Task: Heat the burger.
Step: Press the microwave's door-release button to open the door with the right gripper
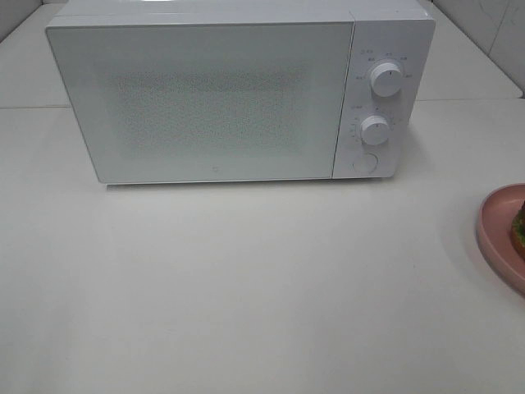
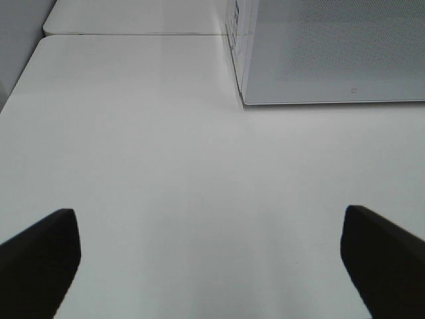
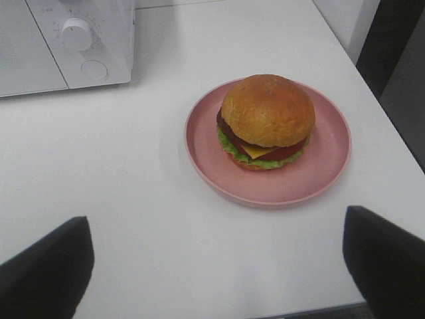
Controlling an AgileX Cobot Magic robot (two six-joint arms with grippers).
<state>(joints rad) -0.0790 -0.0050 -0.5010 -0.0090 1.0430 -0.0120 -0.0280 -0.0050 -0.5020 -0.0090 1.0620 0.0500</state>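
- Your burger (image 3: 267,119), a small round stack with an orange-brown glossy bun, a dark patty, a yellow cheese slice, a red layer and green leafy lettuce, sits upright on the round pink plate (image 3: 265,199), slightly off the plate's centre.
- The plate lies flat on the white table (image 1: 246,287), close to the table's right edge. The high camera catches only its left part and a sliver of the burger at the border of that view.
- Your right gripper (image 3: 214,232) hovers over the table on the near side of the plate. Its two dark fingers (image 3: 46,272) are spread wide and released, with nothing between them, and they touch neither plate nor burger.
- The white box-shaped microwave oven (image 1: 205,98) stands toward the back edge of the table, well apart from the plate and to its left, with its speckled, frosted door shut.
- On the strip to the right of the microwave's door you see an upper round white knob (image 1: 385,79), a lower round white knob (image 1: 374,130) and a round push button (image 1: 364,162) beneath them.
- Your left gripper (image 2: 207,226) hangs over bare table on the left side, in front of the microwave's left front corner. Its fingers are spread apart and it is empty.
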